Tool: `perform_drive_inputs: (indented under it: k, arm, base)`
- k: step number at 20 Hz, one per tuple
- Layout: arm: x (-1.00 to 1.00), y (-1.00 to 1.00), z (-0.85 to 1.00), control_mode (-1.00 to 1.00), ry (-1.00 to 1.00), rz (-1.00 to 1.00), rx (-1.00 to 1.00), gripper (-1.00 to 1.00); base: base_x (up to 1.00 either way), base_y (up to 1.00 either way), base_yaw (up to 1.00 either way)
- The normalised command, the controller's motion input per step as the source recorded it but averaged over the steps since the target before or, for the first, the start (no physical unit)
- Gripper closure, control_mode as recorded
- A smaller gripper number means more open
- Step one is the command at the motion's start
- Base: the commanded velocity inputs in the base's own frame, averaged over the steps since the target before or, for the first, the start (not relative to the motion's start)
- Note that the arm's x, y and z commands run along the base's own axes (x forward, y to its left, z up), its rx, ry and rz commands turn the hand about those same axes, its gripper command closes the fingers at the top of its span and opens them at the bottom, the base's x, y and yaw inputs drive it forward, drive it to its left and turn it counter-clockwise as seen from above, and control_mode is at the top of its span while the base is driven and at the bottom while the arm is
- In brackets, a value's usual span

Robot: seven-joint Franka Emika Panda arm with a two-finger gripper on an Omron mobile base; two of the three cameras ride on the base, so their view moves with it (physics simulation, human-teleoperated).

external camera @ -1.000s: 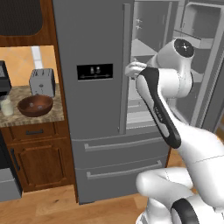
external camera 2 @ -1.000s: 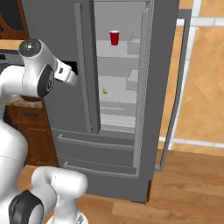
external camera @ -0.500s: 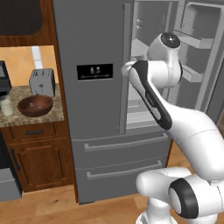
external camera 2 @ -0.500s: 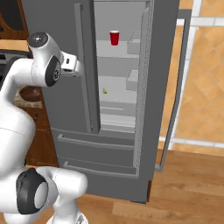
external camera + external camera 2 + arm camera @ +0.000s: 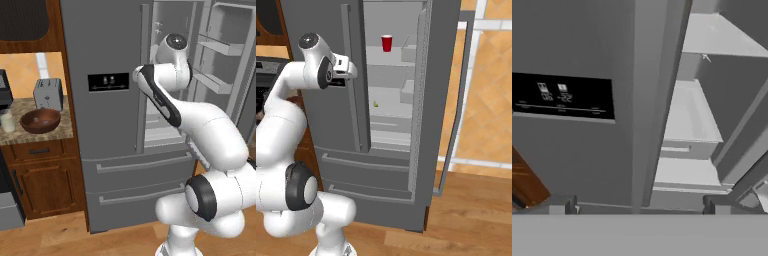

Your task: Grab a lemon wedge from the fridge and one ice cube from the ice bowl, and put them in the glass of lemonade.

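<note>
Right base view: tiny yellow-green lemon wedge [image 5: 376,104] on a white shelf near its left edge inside the tall grey steel fridge [image 5: 321,30], two-finger gripper [image 5: 354,71] spread wide, empty.

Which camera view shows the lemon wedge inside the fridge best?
The right base view: it looks into the open fridge, and the lemon wedge sits as a tiny yellow-green speck on a middle shelf. In the left base view and hand view I cannot make it out.
</note>
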Motion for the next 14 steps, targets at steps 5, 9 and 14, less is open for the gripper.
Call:
perform_drive_inputs:
  k: [5, 9, 14]
  arm:
    - [0.95, 0.0, -0.15, -1.0, 0.0, -0.01, 0.0, -1.0]
    - [0.79, 0.02, -0.11, -1.0, 0.0, -0.01, 0.0, -1.0]
    - [0.58, 0.03, -0.21, -1.0, 0.0, 0.0, 0.0, -1.0]
  base:
    - [0.0, 0.0, 0.0]
    - [0.0, 0.0, 0.0]
    - [0.0, 0.0, 0.0]
